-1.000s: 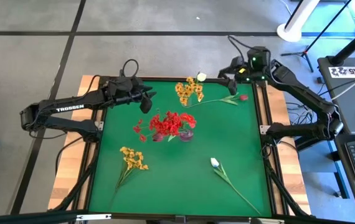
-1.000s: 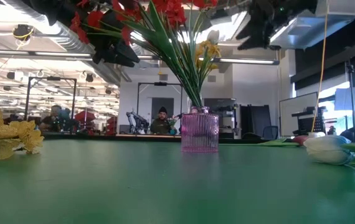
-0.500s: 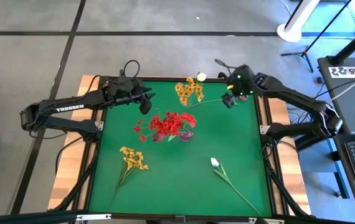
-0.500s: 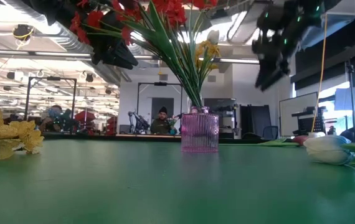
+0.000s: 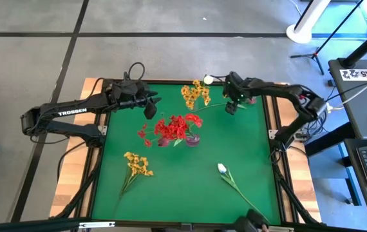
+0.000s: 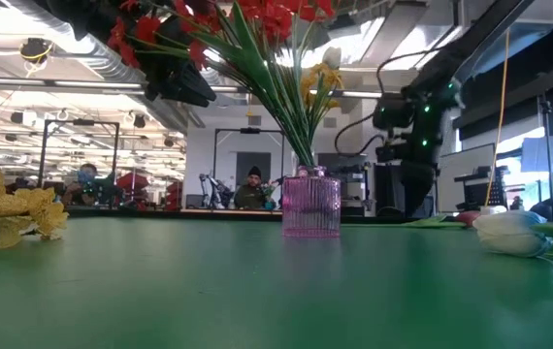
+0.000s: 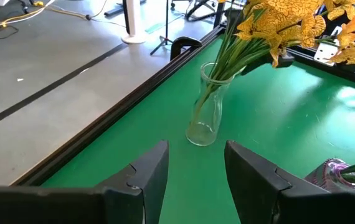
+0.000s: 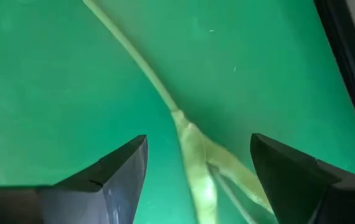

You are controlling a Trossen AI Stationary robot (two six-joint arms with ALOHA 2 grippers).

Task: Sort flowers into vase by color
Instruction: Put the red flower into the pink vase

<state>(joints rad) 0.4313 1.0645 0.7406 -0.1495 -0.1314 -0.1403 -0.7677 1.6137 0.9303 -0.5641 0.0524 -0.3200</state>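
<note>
A dark red tulip lies flat near the table's far right; its green stem (image 5: 214,105) (image 8: 141,64) and a leaf (image 8: 196,155) show, and its bud shows beside my right gripper. My right gripper (image 5: 232,107) (image 8: 196,186) is open, low over the stem with a finger on each side, touching nothing. A purple vase (image 5: 193,138) (image 6: 310,204) at the centre holds red blossoms (image 5: 174,127). A clear vase (image 7: 205,112) at the far edge holds yellow-orange blossoms (image 5: 196,94). My left gripper (image 5: 150,104) (image 7: 196,177) waits open, far left of centre.
A yellow-orange flower (image 5: 137,164) (image 6: 15,208) lies near the left edge. A white tulip (image 5: 222,169) (image 6: 514,233) lies near right, its stem running toward the near right corner. Raised dark rails (image 5: 267,116) border the green table. People show in the room beyond.
My right arm has dropped until its gripper points down over the dark red tulip's stem. The flowers and vases have stayed in place.
</note>
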